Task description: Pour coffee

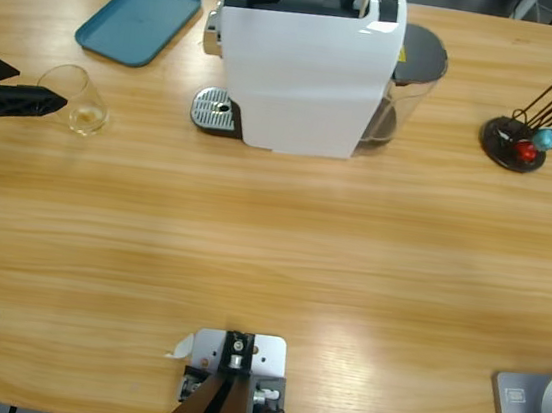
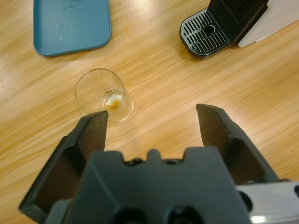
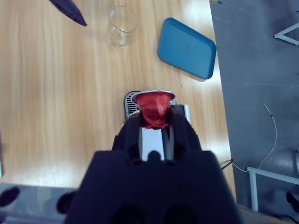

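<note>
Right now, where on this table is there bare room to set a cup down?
The whole near half of the wooden table lies bare. Another patch sits between coffee machine and capsule stand. It's crowded at far left: blue tray, glass tumbler, left tool.

High view overhead; both wrist views look down, sharing the teal tray (image 2: 71, 24).

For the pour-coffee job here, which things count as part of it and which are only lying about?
Part of the job:
glass tumbler for the coffee
left gripper, open beside the tumbler
coffee machine
right gripper, shut on a red capsule

Lying about:
blue tray
capsule stand
</note>
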You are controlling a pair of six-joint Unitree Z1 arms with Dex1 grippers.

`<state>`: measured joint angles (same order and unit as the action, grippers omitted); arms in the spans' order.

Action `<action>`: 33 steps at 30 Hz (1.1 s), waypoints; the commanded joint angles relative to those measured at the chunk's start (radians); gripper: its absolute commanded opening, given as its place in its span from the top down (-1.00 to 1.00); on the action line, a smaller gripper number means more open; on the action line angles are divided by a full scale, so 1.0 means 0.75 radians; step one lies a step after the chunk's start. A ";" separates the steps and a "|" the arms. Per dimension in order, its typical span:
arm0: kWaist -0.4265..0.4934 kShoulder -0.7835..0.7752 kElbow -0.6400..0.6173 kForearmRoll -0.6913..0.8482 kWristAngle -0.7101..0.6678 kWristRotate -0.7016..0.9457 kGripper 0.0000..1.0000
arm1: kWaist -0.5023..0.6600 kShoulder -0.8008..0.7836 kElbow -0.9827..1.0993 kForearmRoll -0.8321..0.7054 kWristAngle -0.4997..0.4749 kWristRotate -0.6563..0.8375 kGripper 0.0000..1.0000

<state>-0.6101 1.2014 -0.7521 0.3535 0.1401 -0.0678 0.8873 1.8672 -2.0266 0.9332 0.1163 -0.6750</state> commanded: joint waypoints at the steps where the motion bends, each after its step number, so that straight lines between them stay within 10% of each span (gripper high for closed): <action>1: -0.007 0.043 0.050 -0.015 0.005 -0.014 -0.63 | 0.015 0.148 -0.034 0.017 -0.114 -0.067 0.70; 33: -0.007 0.047 0.050 -0.015 0.005 -0.012 -0.63 | -0.101 0.180 0.055 -0.050 -0.021 -0.125 0.69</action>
<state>-0.6101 1.2102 -0.7521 0.3534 0.1401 -0.0678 0.8222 1.9486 -2.0386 0.9109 0.0678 -0.7537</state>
